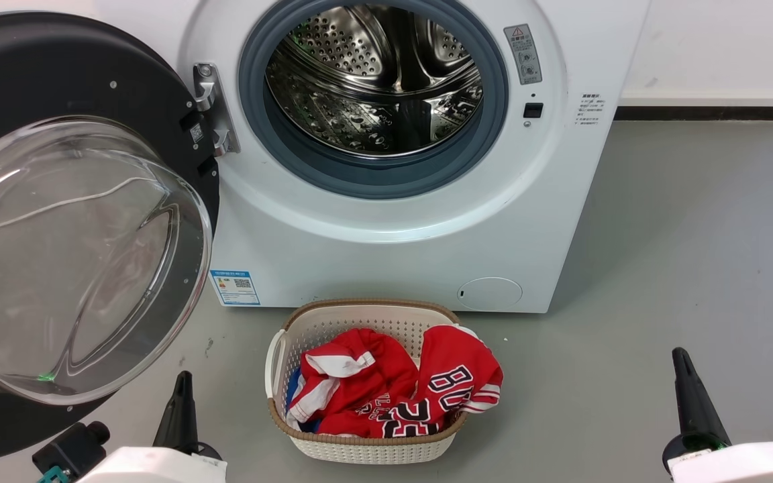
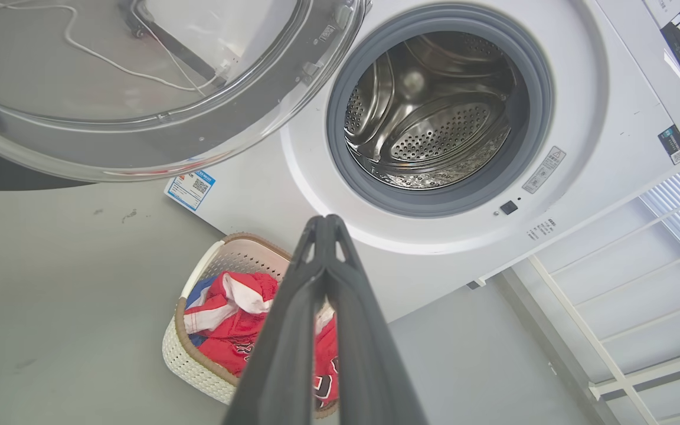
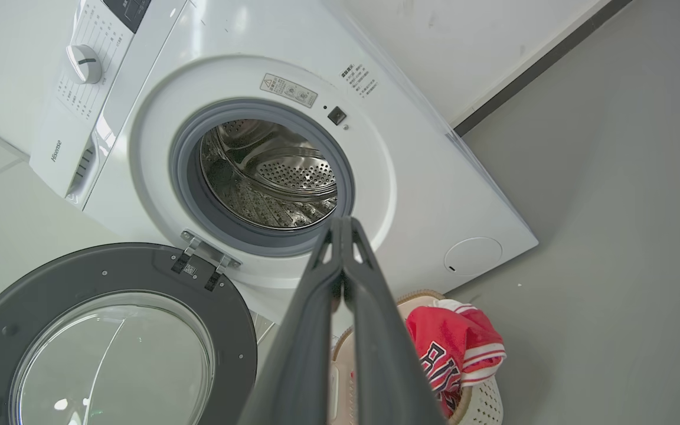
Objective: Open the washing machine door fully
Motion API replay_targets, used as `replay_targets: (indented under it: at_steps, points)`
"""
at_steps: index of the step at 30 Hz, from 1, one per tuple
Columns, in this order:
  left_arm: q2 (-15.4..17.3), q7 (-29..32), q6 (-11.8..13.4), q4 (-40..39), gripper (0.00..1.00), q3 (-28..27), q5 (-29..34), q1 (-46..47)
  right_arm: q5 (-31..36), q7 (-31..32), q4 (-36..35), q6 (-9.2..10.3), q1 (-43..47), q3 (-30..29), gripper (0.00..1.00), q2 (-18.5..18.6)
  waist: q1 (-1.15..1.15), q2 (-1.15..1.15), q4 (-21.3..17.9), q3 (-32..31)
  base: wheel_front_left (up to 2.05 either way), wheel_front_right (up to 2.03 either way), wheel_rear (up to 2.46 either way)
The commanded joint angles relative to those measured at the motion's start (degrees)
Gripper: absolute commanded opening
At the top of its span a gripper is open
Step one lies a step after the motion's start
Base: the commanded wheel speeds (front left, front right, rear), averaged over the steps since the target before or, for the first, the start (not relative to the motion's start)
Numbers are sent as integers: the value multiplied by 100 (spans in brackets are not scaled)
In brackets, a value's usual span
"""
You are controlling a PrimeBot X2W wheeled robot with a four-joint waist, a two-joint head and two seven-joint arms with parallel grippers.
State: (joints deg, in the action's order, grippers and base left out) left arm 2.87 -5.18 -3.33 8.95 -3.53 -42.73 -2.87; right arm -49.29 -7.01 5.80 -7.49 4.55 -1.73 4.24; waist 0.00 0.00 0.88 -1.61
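Three views, all faced toward a white washing machine (image 1: pixel 393 255) on a grey floor (image 1: pixel 695 235). Found the washing machine door (image 1: pixel 78 261) swung wide on its hinge (image 1: pixel 209 111) to the left side of the head view, with its glossy black ring and clear bulging glass turned toward the camera, well clear of the opening. Left bare the perforated steel drum (image 1: pixel 376 80), ringed by a grey rubber gasket (image 1: pixel 494 121). Showed a blue label sticker (image 1: pixel 234 287) low on the front beside the door, and a small round flap (image 1: pixel 489 293) low on the other side. Set on the floor just before the machine: a pale basket (image 1: pixel 319 320) holding red clothes (image 1: pixel 393 389) with white trim and lettering. Caught the left hand (image 1: pixel 182 402) at the lower left of the head view, near the door's lower edge but apart from it, fingers pressed together on nothing as seen from its wrist. Caught the right hand (image 1: pixel 692 389) at the lower right, over bare floor, well apart from machine and basket, fingers likewise closed together and empty.
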Motion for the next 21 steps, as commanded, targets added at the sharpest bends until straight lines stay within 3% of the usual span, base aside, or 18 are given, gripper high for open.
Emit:
replay_targets:
  at_steps: [1,21]
  points:
    - [4,42,-29,-35,0,-20,-220,185,-224,42,-18,-1,-193,-15,0,50,0,0,-1,3,0,0,0]
    - [3,386,-150,126,0,-112,-1634,419,-1524,364,228,-1,-456,-64,0,64,0,0,-21,43,0,0,0]
